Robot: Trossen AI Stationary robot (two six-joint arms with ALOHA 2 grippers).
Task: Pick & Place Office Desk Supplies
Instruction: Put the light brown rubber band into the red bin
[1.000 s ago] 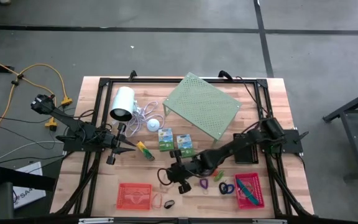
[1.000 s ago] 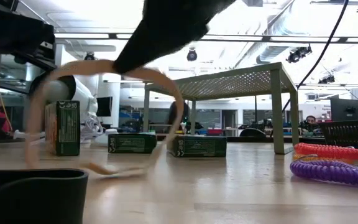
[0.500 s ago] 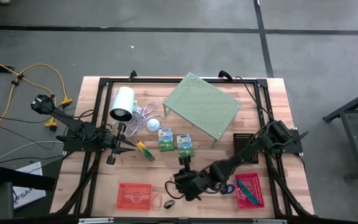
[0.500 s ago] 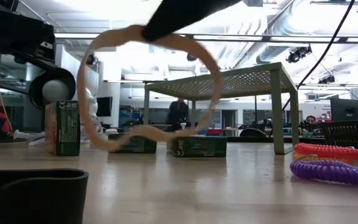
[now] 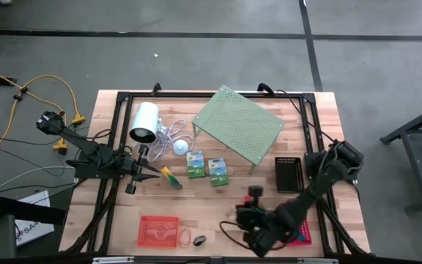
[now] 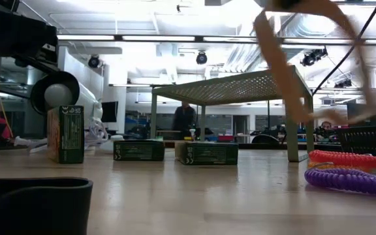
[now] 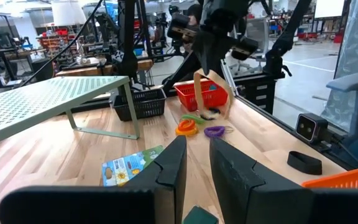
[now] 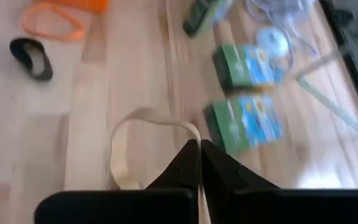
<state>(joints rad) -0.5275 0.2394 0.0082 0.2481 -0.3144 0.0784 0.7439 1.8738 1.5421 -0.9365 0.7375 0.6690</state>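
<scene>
A tan rubber-band loop (image 8: pixel 129 146), green-and-white boxes (image 5: pixel 218 170), a red mesh basket (image 5: pixel 158 229), a pale green perforated shelf (image 5: pixel 239 125).

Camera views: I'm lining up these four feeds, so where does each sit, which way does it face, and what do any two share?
High view: overhead, straight down on the wooden table; both arms show.
Low view: at tabletop height, level across; the tan rubber-band loop hanging in.
Left wrist view: past the left gripper toward the red mesh basket.
Right wrist view: down past the shut right gripper.
Shared: both wrist views and the low view show the loop.
</scene>
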